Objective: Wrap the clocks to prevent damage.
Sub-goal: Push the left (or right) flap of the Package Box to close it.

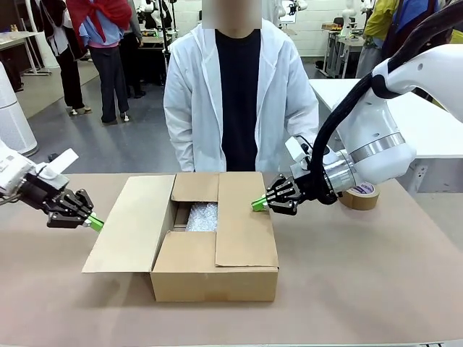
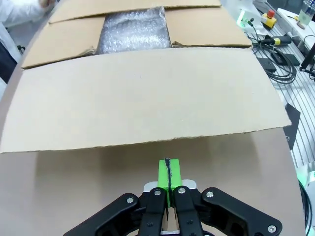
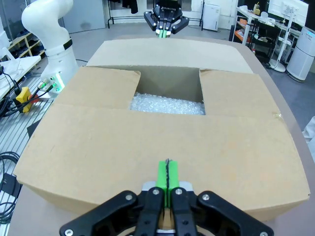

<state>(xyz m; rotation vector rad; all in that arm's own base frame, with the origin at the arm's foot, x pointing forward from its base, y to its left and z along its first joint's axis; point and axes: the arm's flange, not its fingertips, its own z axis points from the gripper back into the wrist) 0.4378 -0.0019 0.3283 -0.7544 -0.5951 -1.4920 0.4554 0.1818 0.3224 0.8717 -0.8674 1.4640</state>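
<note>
Brown carton (image 1: 217,271) at the middle of the tabletop (image 1: 362,282), seen from the robot's side. Its right long flap is folded flat over the top. Its left long flap is spread outward toward the tabletop's left edge. The two short flaps are turned inward. Through the rectangular gap left between the flaps, the bubble-wrap bundle (image 1: 202,216) lies inside the carton, translucent white and lumpy; no clock face can be made out through it.

Left pincer (image 1: 95,223): closed and empty, green pads pressed together, low over the tabletop just beside the outer edge of the spread flap.

Right pincer (image 1: 258,204): likewise closed and empty, its tip at the right side of the folded flap; whether it touches the cardboard cannot be told.

A tape roll (image 1: 359,195) lies toward the far right of the tabletop, behind the right arm. A person (image 1: 239,94) in a white coat stands at the far edge.
</note>
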